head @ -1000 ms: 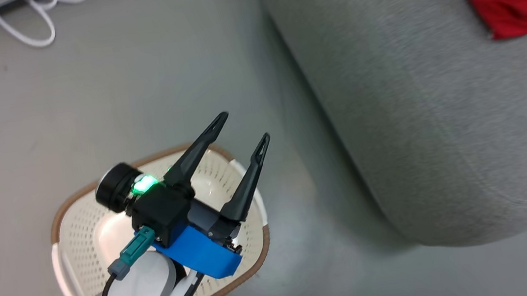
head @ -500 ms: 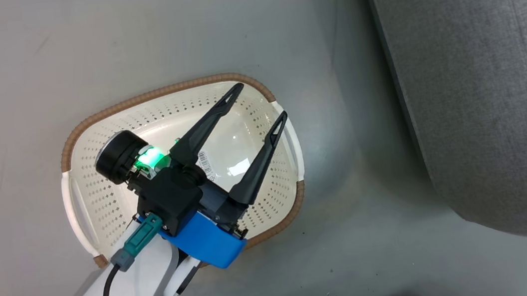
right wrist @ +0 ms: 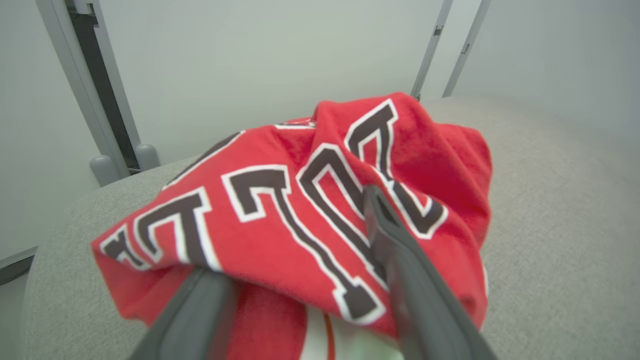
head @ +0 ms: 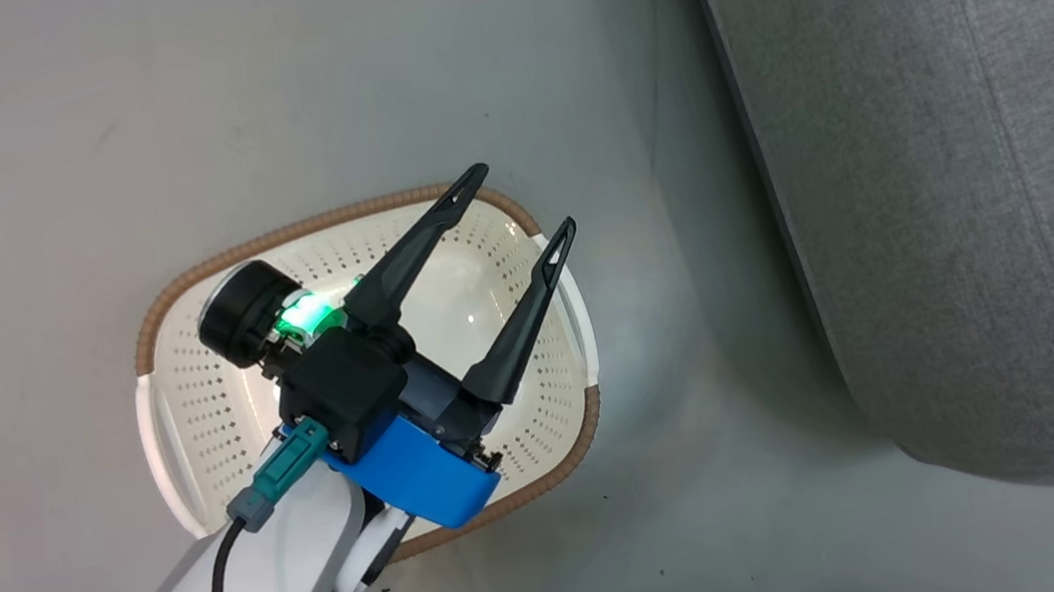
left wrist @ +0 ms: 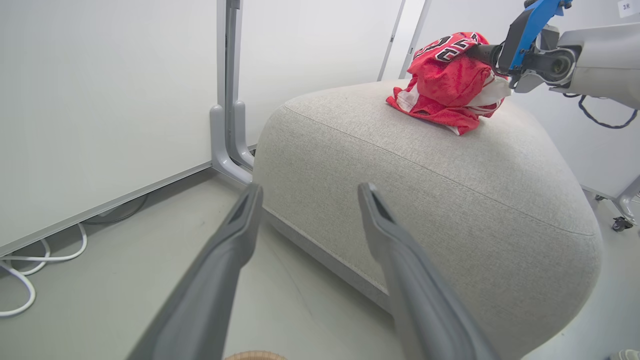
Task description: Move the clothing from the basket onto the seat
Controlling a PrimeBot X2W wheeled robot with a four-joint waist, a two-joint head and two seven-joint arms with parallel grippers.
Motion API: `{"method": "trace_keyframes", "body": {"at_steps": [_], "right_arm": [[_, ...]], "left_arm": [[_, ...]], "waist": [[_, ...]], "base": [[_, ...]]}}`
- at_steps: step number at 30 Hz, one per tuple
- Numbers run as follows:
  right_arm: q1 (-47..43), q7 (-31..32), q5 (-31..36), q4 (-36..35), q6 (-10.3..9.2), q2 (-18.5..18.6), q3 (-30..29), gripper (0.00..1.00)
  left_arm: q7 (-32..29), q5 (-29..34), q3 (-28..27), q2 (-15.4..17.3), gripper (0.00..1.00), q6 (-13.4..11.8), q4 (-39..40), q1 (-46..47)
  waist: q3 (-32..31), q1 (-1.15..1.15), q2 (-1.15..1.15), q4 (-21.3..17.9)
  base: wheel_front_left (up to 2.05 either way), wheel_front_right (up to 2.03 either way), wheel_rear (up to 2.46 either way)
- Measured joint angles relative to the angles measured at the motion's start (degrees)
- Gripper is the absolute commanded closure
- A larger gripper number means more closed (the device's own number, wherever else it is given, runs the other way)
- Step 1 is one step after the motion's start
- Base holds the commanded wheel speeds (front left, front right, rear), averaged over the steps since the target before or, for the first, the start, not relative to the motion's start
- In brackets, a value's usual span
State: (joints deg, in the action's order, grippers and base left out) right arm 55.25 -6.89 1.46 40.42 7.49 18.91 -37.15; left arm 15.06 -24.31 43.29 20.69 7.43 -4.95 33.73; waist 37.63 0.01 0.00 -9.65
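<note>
The red clothing (left wrist: 445, 75) lies bunched on top of the light-grey seat (left wrist: 450, 190). One garment's black, white-edged letters (right wrist: 280, 210) face up. My right gripper (right wrist: 300, 215) is at the pile with its fingers spread apart, and the cloth drapes over the left finger and lies between both. From the left wrist view the right gripper (left wrist: 487, 52) pokes into the pile's far side. My left gripper (head: 523, 200) hangs open over the cream basket (head: 198, 397), whose bare bottom shows. The left gripper (left wrist: 310, 187) holds nothing.
The seat (head: 956, 183) stands right of the basket across a strip of grey floor. White panel walls with a metal post (left wrist: 227, 100) rise behind the seat. White cables (left wrist: 30, 270) lie on the floor by the wall. A caster (left wrist: 620, 225) shows beyond the seat.
The head camera has swung, so the basket now sits higher in its picture and the red clothing has left it. My left gripper stays open over the basket.
</note>
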Motion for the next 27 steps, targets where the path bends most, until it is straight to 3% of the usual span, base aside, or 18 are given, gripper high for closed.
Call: {"method": "trace_keyframes", "body": {"at_steps": [16, 27], "right_arm": [[-12.5, 1.5, -2.7, -1.1, 0.0, 0.2, 12.0, 0.0], [-30.5, 5.3, -8.1, -18.4, 0.0, -5.1, 19.3, 0.0]], "left_arm": [[0.0, -3.9, -3.8, -4.8, 0.0, 0.0, -3.7, -10.5], [0.0, -4.7, -11.4, -7.4, 0.0, 0.0, -6.1, -21.6]], "waist": [[-14.1, -0.01, 0.0, 1.2], [-27.9, -0.02, 0.0, 4.5]], "base": [[0.0, 0.0, 0.0], [0.0, 0.0, 0.0]]}}
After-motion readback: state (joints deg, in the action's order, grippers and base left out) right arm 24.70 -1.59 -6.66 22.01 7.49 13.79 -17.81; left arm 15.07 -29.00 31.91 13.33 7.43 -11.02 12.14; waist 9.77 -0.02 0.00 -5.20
